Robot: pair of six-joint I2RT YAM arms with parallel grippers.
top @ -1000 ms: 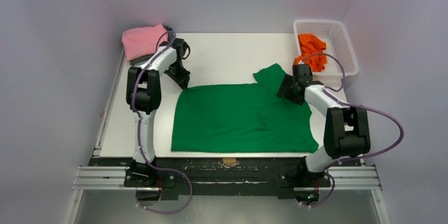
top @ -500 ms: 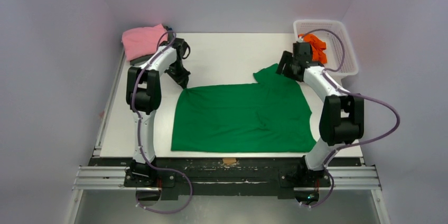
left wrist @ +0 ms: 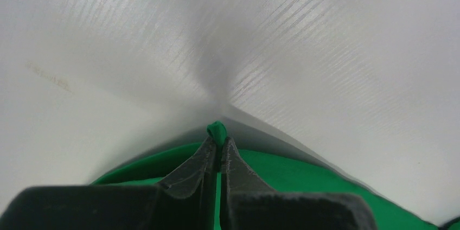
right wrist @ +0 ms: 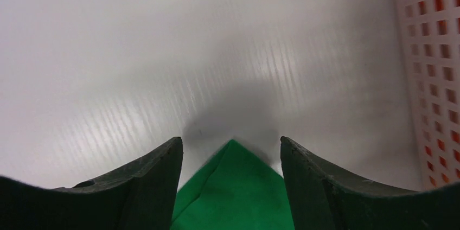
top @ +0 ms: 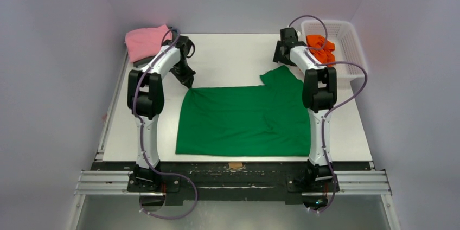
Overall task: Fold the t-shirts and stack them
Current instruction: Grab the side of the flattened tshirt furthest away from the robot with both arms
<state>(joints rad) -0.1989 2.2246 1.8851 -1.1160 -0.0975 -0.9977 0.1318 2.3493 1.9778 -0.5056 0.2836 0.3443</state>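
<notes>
A bright green t-shirt lies spread on the white table. My left gripper is shut on its far left corner; the wrist view shows a nub of the green cloth pinched between the fingers. My right gripper is open above the table just beyond the shirt's far right sleeve tip. In the right wrist view the green tip lies between the spread fingers, untouched. A folded pink t-shirt lies at the far left corner. Orange t-shirts sit in the basket.
A white lattice basket stands at the far right corner, and its wall is close on the right of my right gripper. Something dark lies under the pink shirt. White walls enclose the table.
My right arm has swung from the shirt's right side to the far end, past the sleeve tip. The left gripper has stayed on its corner.
</notes>
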